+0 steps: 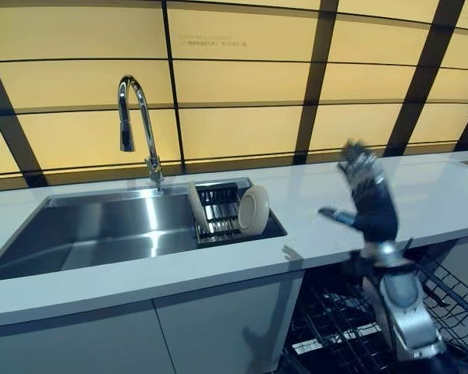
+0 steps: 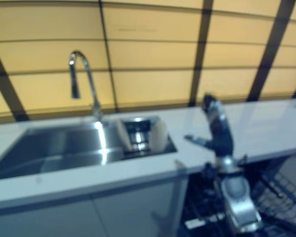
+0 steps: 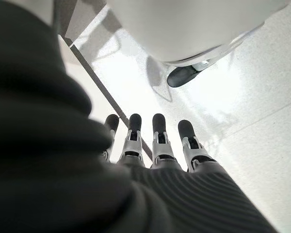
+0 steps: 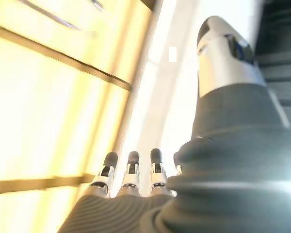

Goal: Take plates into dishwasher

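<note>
Kitchen counter [image 1: 421, 195] in white, steel sink [image 1: 101, 230] with two plates [image 1: 253, 210] upright in a rack [image 1: 217, 214]. Right hand [image 1: 363, 187] raised nearby, fingers straight, empty; left hand [image 3: 155, 145] pointing down, likewise straight-fingered and empty. Risk: knocking plates over when reaching, given the upright stance.

A steel sink [image 1: 86, 234] is set in a white counter [image 1: 312, 202], its tall curved tap [image 1: 136, 117] behind it. Two pale plates [image 1: 253, 210] stand on edge in a small rack [image 1: 218, 214] at the sink's right end. The right hand [image 1: 366, 191] is raised above the counter, fingers straight and holding nothing, over the open dishwasher rack [image 1: 327, 327]
</note>
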